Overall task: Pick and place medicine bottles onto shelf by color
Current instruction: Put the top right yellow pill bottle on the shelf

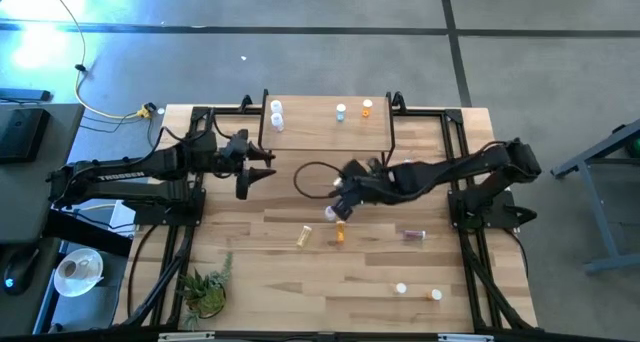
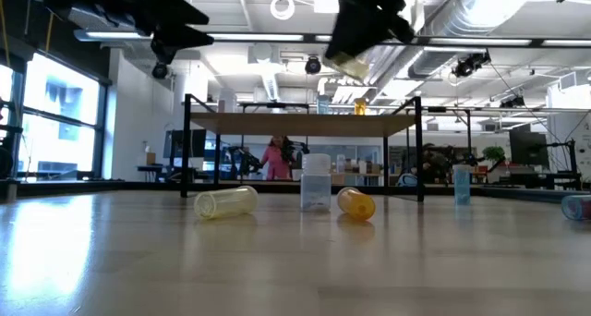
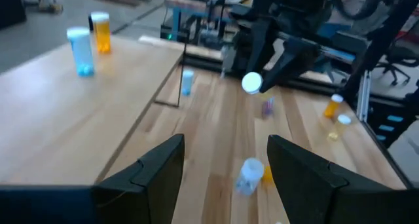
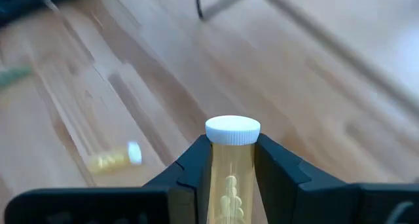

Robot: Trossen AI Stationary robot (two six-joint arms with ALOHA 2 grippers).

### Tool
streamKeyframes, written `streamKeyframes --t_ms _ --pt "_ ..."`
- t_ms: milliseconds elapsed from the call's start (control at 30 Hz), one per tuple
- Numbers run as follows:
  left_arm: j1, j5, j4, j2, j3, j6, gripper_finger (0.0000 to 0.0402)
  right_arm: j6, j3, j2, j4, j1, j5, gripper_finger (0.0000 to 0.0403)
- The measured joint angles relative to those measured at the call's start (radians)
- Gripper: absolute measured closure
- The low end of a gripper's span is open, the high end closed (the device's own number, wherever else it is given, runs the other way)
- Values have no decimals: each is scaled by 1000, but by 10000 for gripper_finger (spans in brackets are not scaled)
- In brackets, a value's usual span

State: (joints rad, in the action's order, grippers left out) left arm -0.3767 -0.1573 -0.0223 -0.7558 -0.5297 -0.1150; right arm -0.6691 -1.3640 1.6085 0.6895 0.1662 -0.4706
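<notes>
The right pincer (image 4: 232,168) pinches a pale-yellow, white-capped pill bottle (image 4: 230,178) above the desk (image 1: 300,272). Next: carry it to the light-wood shelf (image 1: 320,132) ahead. The left pincer (image 3: 226,168) waits, spread.

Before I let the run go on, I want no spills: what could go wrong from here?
The right gripper holds a pale yellow bottle only between its fingertips, above the table; it might slip. Upright bottles already stand on the shelf, like the orange one, and could get knocked over. The left gripper waits open by the shelf.
</notes>
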Motion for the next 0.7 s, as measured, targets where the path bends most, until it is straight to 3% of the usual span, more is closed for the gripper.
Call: streamKeyframes --t_ms 333,700 --pt "0 1 242 -103 0 22 192 432 -153 0 -197 -105 14 315" --pt "13 5 513 -302 0 14 192 658 -177 0 -396 -149 187 315"
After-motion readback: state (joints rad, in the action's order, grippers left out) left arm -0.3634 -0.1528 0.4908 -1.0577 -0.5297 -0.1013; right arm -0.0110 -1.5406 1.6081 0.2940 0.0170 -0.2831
